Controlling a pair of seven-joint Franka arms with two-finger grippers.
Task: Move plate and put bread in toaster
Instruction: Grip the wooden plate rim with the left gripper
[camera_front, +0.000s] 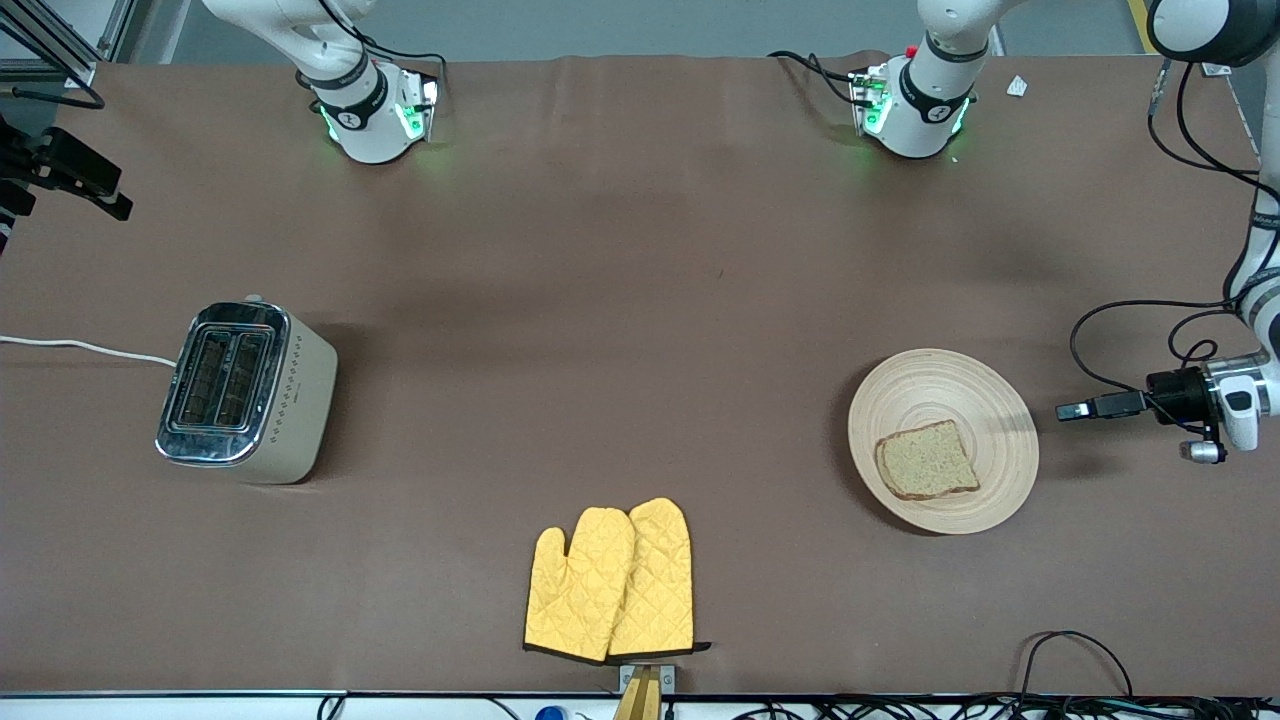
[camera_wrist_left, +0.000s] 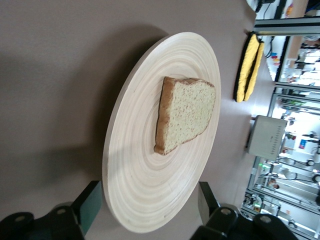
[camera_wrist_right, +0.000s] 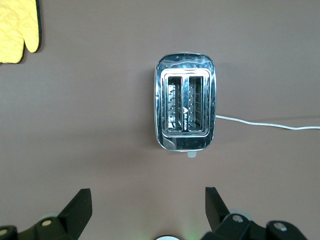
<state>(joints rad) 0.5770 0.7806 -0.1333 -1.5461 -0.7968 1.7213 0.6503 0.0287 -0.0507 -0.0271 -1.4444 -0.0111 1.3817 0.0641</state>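
I have the left end effector (camera_wrist_left: 147, 212) low at the left arm's end of the desk (camera_front: 640, 300), its 2 fingers (camera_wrist_left: 90, 202) spread just outside the plate's (camera_front: 990, 385) rim and not yet touching it. The plate lies flat on the desk with the bread (camera_front: 927, 460) resting on it, off-centre toward the front camera. The toaster (camera_front: 290, 400) stands well apart, at the right arm's end, both slots up and empty, its white cord (camera_front: 85, 348) trailing off the desk edge.

My main worry is the rim grip. The plate is shallow and its edge sits almost on the desk, so if I close too high the fingers could slide off the wood, or tip the plate and send the slice sliding. If I come in too low, a fingertip may dig into the desk covering and shove the plate instead of catching it.

1 more risk: a fast drag would let the loose bread skate across the smooth grooved wood and off the edge.

The oven mitts (camera_front: 610, 585) lie between plate and toaster, nearer the front camera; a straight path should clear them, but a low sweep could snag them.

The right end effector (camera_wrist_right: 147, 210) waits over the toaster, fingers spread, holding nothing.
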